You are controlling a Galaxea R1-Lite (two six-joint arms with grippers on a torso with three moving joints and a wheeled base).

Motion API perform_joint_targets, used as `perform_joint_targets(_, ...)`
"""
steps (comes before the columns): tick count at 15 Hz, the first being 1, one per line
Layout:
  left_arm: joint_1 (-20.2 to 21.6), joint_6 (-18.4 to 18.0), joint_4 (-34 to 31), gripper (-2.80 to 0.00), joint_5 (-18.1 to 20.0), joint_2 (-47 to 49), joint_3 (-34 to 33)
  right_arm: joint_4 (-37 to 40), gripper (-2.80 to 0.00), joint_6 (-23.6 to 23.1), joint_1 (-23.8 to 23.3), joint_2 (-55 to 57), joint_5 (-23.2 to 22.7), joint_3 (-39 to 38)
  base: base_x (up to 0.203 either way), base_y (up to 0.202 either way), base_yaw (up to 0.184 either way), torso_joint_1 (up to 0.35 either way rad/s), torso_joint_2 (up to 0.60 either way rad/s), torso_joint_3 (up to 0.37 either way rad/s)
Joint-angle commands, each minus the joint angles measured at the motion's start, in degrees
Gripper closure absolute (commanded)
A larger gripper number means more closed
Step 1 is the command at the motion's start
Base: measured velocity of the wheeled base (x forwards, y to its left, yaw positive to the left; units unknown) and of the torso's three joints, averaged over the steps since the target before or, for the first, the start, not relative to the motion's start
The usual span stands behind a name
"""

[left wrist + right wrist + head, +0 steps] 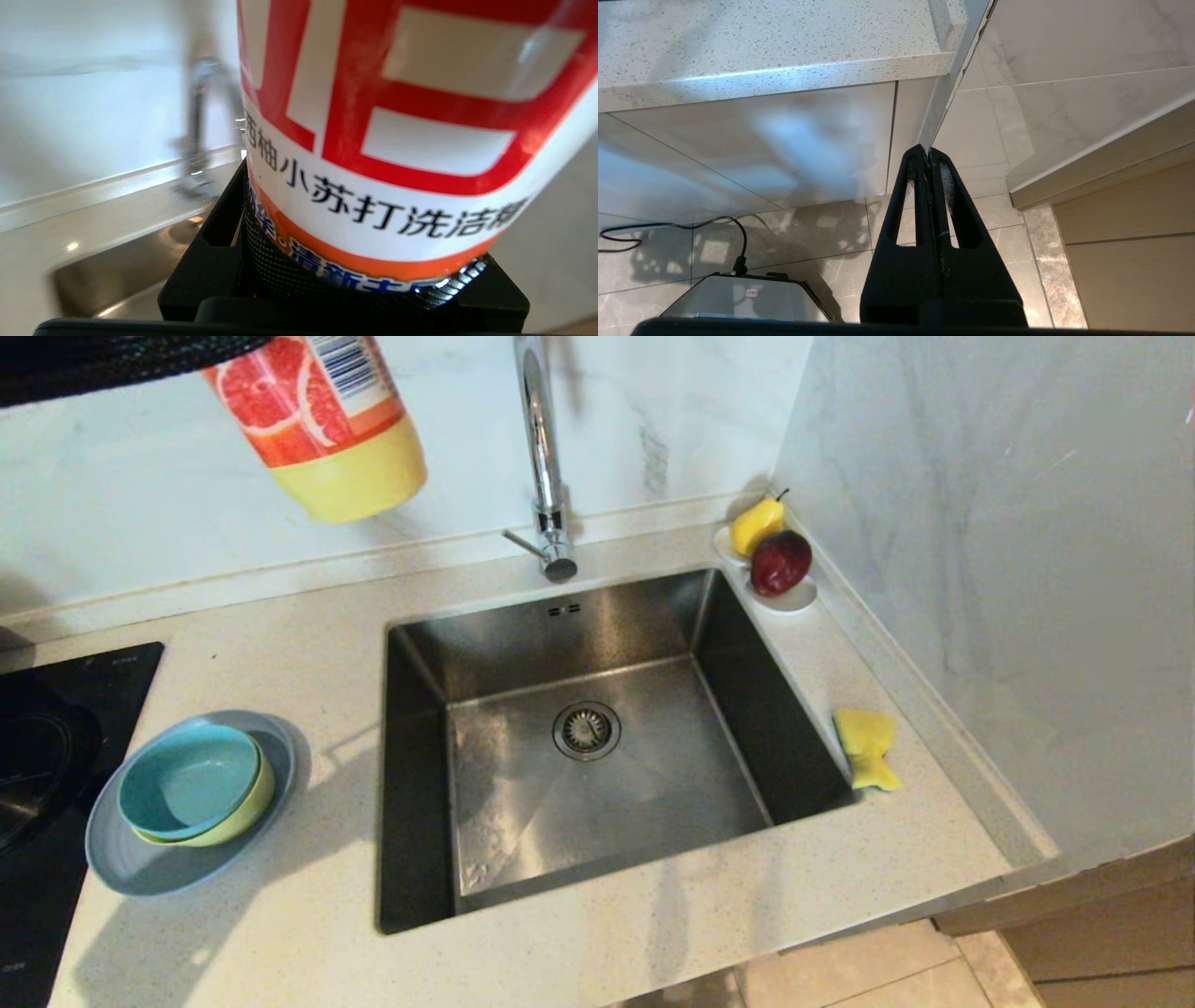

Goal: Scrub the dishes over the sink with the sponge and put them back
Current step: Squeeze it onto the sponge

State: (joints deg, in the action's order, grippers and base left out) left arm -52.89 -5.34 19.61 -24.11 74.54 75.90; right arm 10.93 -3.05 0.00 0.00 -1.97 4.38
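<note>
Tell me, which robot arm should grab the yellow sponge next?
Probably the right. The sponge lies right of the sink, while the left gripper is busy holding the soap bottle. The right gripper hangs shut and empty below the counter.

Brushed steel sink (597, 644), chrome faucet (541, 448), speckled stone counter (280, 915), glossy plastic bottle (327, 420), foam sponge (866, 747).

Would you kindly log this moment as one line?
left gripper: holds detergent bottle above counter | right gripper: shut, parked low | sponge: beside sink | dishes: stacked
</note>
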Motion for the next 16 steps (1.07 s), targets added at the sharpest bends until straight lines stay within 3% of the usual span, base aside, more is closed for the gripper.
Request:
perform_joint_targets(1,-3.2,-0.5,0.1,0.0,0.1,5.4,3.1,0.1,0.0,0.0,0.0,-0.1,0.0,0.0,0.0,0.0,0.0,0.0,0.0,0.0)
perform_joint_targets(4,-6.9,-0.9,0.0,0.0,-0.1,10.0,6.2,0.1,0.0,0.0,0.0,-0.1,0.0,0.0,0.0,0.0,0.0,0.0,0.0,0.0)
perform_joint_targets(9,-12.5,-4.5,0.0,0.0,-0.7,17.7,7.0,0.1,0.0,0.0,0.0,-0.1,0.0,0.0,0.0,0.0,0.0,0.0,0.0,0.0)
perform_joint_targets(16,-16.3,-6.7,-2.4,0.0,-3.0,25.9,6.1,0.1,0.0,0.0,0.0,-0.1,0.0,0.0,0.0,0.0,0.0,0.0,0.0,0.0)
